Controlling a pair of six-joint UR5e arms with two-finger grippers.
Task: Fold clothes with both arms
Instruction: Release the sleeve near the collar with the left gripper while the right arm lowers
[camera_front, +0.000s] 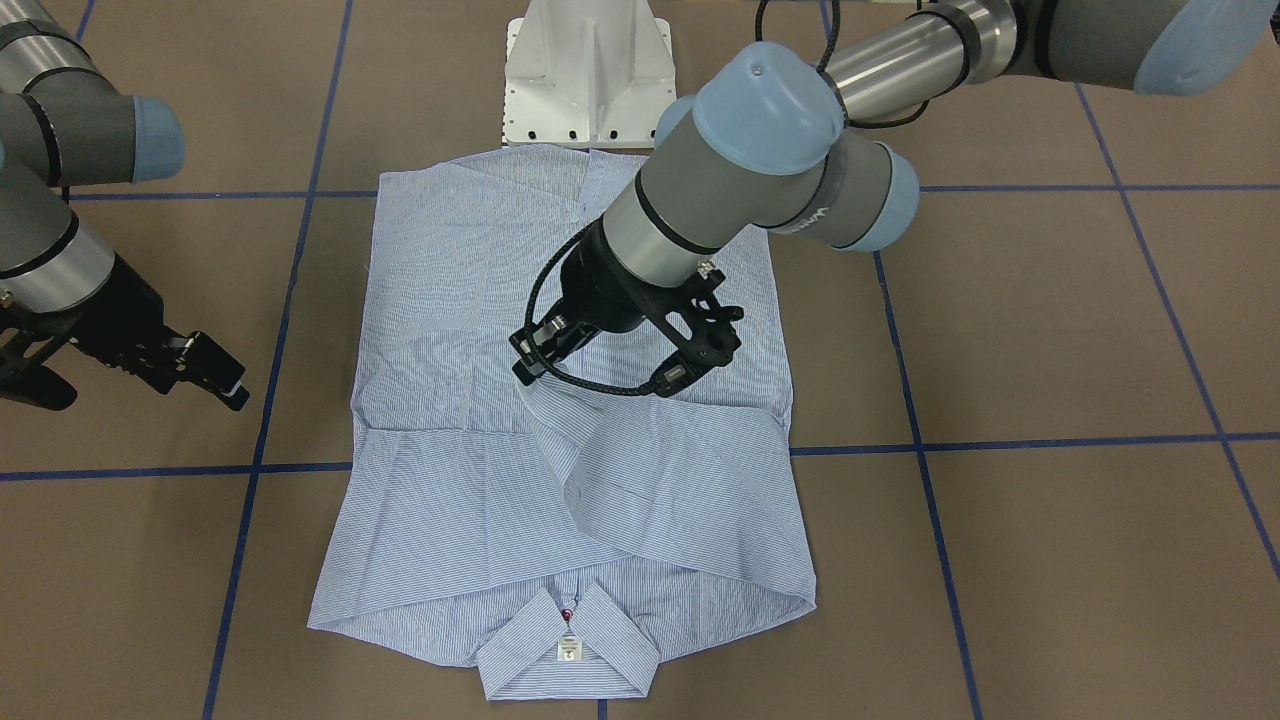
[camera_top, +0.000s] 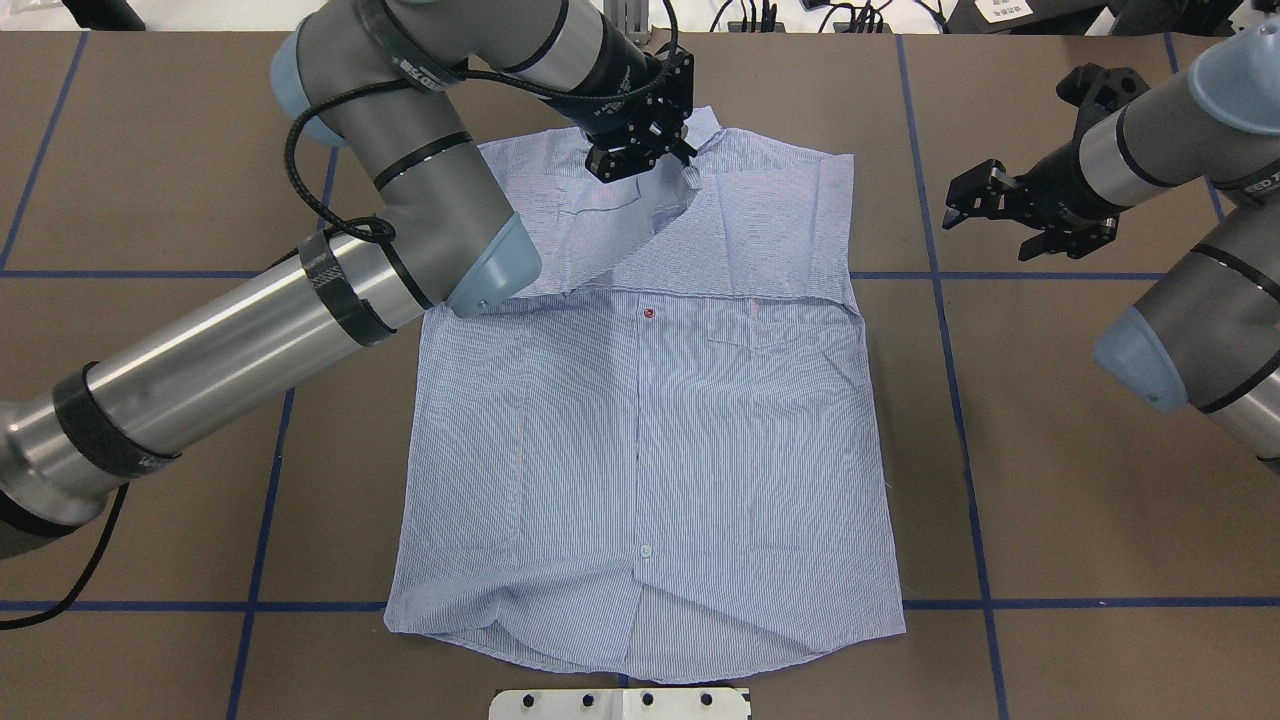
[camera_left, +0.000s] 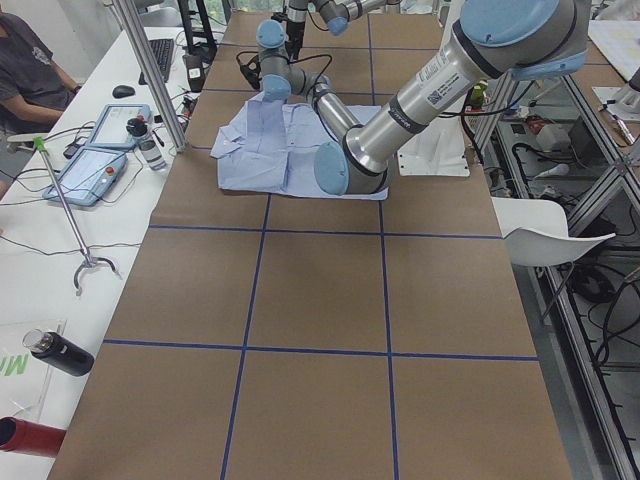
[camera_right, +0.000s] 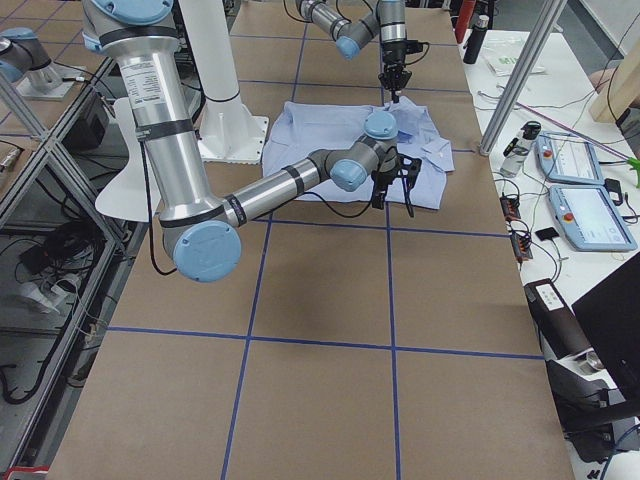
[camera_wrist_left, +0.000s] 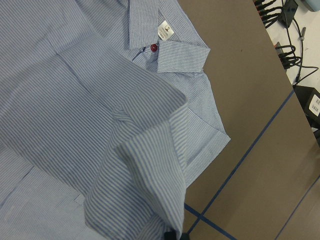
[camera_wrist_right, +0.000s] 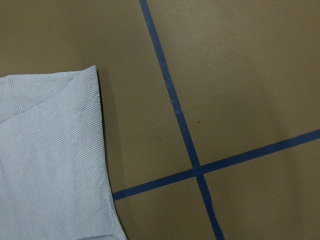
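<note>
Brown table (camera_top: 1050, 450): shirt sleeve (camera_top: 625, 225) between left hand (camera_top: 648, 165) fingers.

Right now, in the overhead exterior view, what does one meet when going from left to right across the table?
Left arm's blue joint cap → left gripper, shut on the shirt → chest pocket → right gripper, open.

Light blue, finely white-striped button-up shirt (camera_top: 650, 440), flat and front up, one sleeve cuff (camera_wrist_left: 145, 185) lifted near the collar (camera_front: 610, 660).

Left arm (camera_top: 220, 340) outstretched, left pincer (camera_top: 680, 165) closed tight; right pincer (camera_top: 985, 235) off aside, splayed wide.
</note>
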